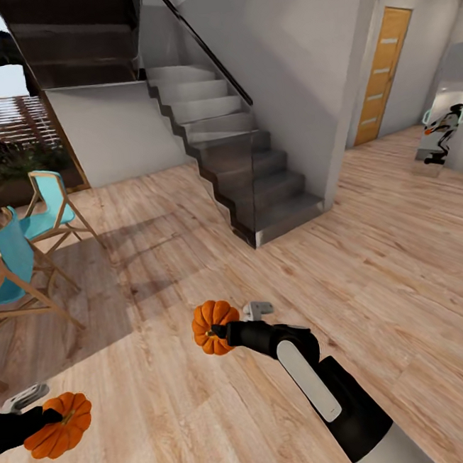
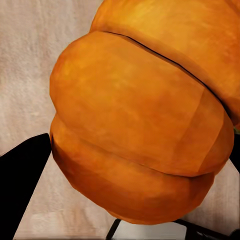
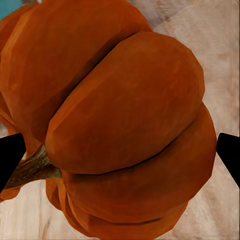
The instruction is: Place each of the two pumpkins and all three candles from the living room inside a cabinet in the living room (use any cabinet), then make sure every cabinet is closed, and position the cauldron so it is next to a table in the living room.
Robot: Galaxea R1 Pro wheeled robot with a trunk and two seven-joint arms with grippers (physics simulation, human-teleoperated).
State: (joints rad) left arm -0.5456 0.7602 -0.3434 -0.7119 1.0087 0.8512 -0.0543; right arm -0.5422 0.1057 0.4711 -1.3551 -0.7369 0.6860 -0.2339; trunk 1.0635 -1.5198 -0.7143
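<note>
While both pumpkins are off the floor, one clenched in the left gripper (image 1: 39, 421) as pumpkin (image 1: 61, 424), the other pumpkin (image 1: 214, 326) gripped by the right gripper (image 1: 224, 330), candles, cabinet and cauldron remain out of view; stairs (image 1: 237, 152) lie beyond.

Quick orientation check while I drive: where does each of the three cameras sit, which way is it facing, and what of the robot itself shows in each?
Head view: on the head, looking forward and down over wood floor toward a staircase; both arms show, the left gripper and right gripper each carrying a pumpkin.
Left wrist view: on the left arm, looking along its jaws at the left pumpkin; dark finger parts at the edges.
Right wrist view: on the right arm, looking at the right pumpkin; dark fingertips flank it.
Shared: each wrist view's pumpkin appears in the head view.
</note>
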